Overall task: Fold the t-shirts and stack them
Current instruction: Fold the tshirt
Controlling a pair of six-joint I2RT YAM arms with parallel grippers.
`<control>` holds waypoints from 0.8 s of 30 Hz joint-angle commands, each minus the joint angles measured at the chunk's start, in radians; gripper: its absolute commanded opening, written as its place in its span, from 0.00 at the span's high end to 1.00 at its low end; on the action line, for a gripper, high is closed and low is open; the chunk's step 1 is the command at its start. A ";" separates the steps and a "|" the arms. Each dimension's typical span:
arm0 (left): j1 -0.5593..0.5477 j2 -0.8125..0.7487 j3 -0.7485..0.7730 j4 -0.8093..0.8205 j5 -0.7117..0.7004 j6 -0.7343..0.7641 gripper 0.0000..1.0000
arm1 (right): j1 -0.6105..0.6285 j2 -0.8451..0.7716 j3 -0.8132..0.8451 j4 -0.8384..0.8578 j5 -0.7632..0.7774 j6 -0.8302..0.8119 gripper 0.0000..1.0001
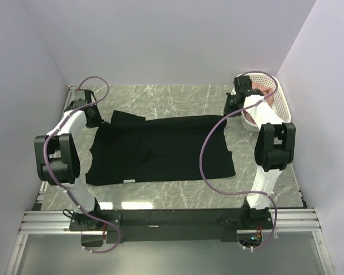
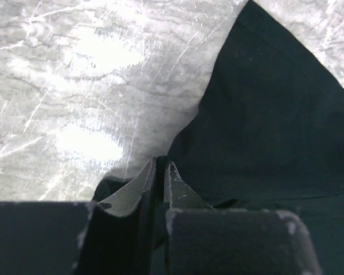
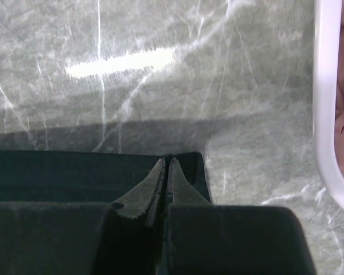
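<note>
Along the far edge of the black t-shirt, spread flat with its long axis running left to right, each claw is pinched shut on a corner. The left gripper holds beside the sleeve and the right gripper holds the far-right corner. The shirt's body lies toward the near side, with a strip of table beyond. The basket crowds the right.

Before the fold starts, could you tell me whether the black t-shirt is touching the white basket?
Apart. The right wrist view shows bare marble between the black t-shirt and the white basket.
</note>
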 commanded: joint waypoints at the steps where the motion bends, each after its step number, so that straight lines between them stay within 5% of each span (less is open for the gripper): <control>1: 0.013 -0.070 -0.021 -0.006 0.006 0.004 0.99 | -0.021 -0.084 -0.047 0.035 0.007 0.010 1.00; 24: 0.011 -0.243 -0.169 -0.042 -0.043 -0.052 0.99 | -0.045 -0.262 -0.297 0.081 0.009 0.074 1.00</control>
